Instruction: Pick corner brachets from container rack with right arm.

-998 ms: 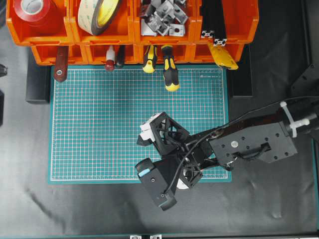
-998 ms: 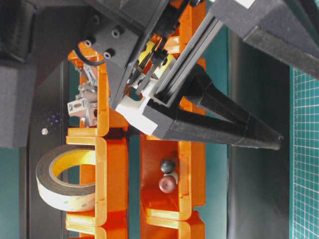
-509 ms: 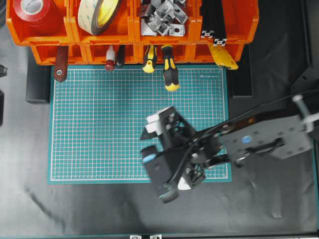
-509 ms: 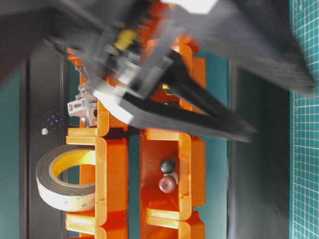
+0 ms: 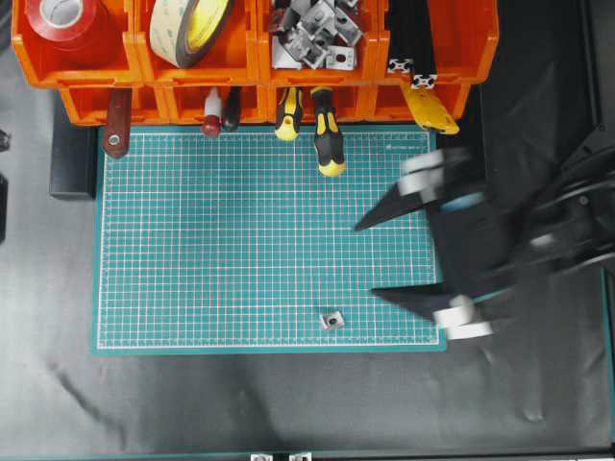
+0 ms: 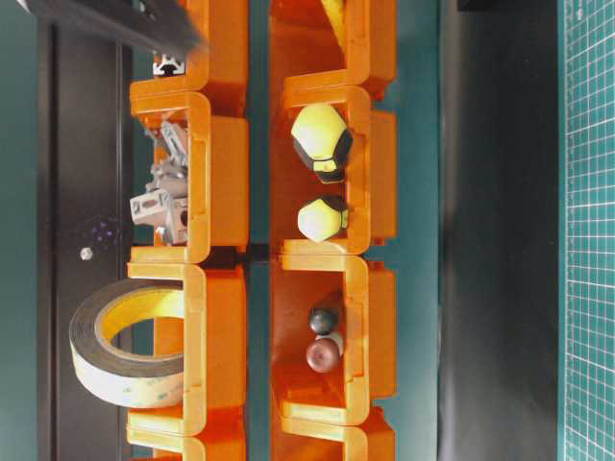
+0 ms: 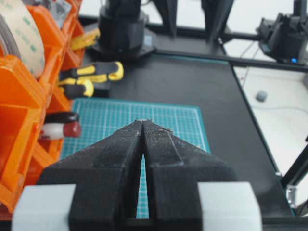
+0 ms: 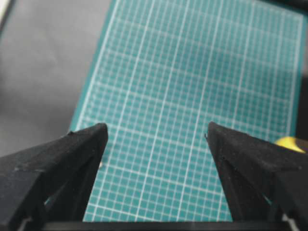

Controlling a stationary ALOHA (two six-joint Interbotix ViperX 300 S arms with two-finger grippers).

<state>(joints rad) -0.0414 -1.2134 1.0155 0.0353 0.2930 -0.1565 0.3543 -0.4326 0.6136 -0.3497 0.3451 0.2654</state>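
Observation:
Several silver corner brachets are piled in an upper bin of the orange container rack; the table-level view shows the pile in its bin. One single bracket lies on the green mat near its front edge. My right gripper, blurred, hovers over the mat's right edge with its fingers pointing left, above and to the right of that bracket. Its wrist view shows the gripper open, with only mat between the fingers. My left gripper is shut on nothing, beside the rack.
The green cutting mat lies in front of the rack. Yellow-handled screwdrivers, a red-handled tool and markers stick out of the lower bins. The upper bins hold red tape, a tape roll and black slotted bars.
My right gripper swung from the mat's lower middle to its right edge and mostly left the table-level view. One bracket now lies bare on the mat where the gripper was.

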